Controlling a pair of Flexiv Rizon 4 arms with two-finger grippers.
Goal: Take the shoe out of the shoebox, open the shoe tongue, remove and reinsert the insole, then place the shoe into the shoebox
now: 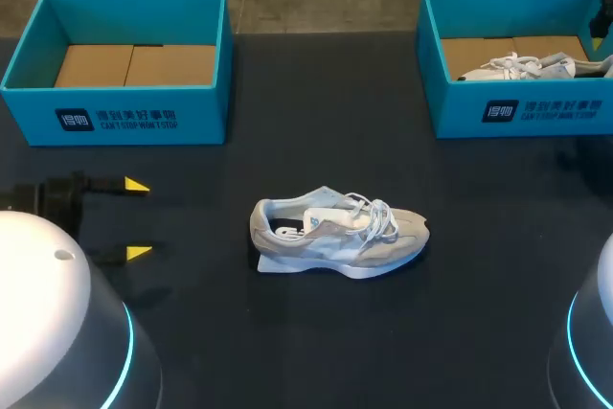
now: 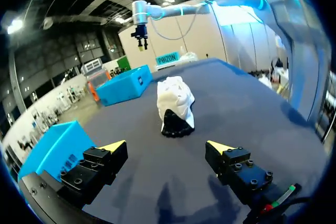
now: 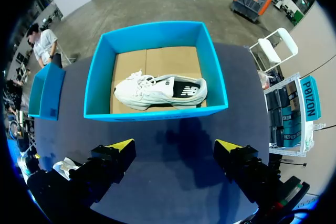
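Lying on the dark desk (image 1: 287, 332), the grey sneaker (image 1: 337, 237) sits unobstructed ahead of the left jaws, which gape wide, empty. The right jaws, equally wide, face a blue shoebox (image 3: 157, 113) holding a white sneaker (image 3: 157, 90). A second shoebox (image 1: 144, 117) stands beside the left jaws.

Left arm (image 1: 48, 313) sat at the left side, left gripper (image 1: 138, 219) held level with both yellow-tipped fingers spread wide, pinching nothing and pointing toward the middle; right gripper (image 3: 175, 145) was likewise spread wide and bare, right arm (image 1: 589, 332) showing only its base and part of its gripper.
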